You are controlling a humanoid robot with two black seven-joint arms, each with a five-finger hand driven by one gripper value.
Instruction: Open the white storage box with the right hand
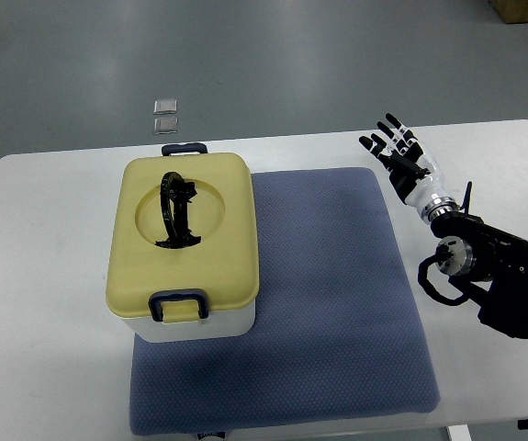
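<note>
A white storage box (199,327) with a pale yellow lid (183,237) stands on the left part of a blue-grey mat (337,294). The lid is closed, with a black handle (177,209) lying in a round recess and dark blue latches at the near side (178,303) and far side (184,147). My right hand (394,145) comes in from the right edge and hovers over the white table to the right of the mat, well apart from the box. Its fingers are spread and hold nothing. My left arm is out of view.
The white table (43,276) carries the mat and the box. On the grey floor beyond the far edge lie two small pale squares (165,115). A brown box corner (525,9) shows at the top right.
</note>
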